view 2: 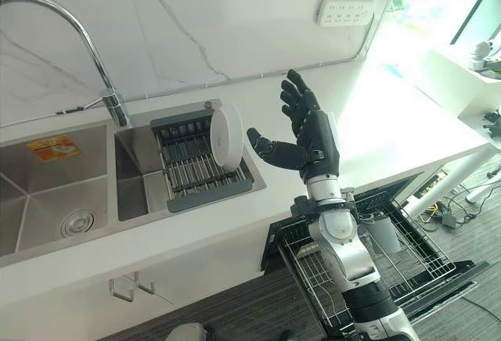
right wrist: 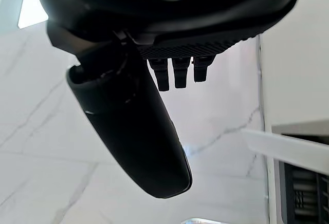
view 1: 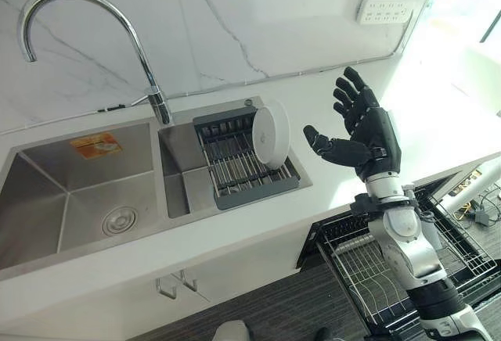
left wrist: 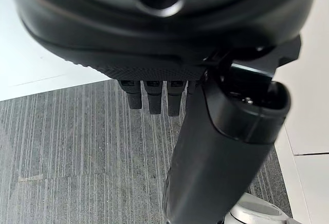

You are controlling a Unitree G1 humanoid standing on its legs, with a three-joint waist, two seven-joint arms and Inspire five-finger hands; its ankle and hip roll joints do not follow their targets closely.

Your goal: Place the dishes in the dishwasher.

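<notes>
Dishwasher rack (view 1: 368,267) partly hidden behind the right arm, cut off at the frame edge; contents hard to make out. One white plate (view 1: 270,133) stands on edge in the grey drying rack (view 1: 235,170), which sits in the smaller sink basin (view 1: 176,177). Right hand (view 1: 368,134) raised over the worktop (view 1: 438,126), fingers spread, empty, beside the plate but apart. Left hand (left wrist: 154,98) over floor (left wrist: 77,157), fingers straight, holding nothing.

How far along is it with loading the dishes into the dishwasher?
Only a grey cup loaded yet. The white plate stands upright in the drying rack in the sink. The right hand is open beside it, holding nothing; the left hand hangs over the floor. The dishwasher rack is pulled out, awaiting the plate.
</notes>
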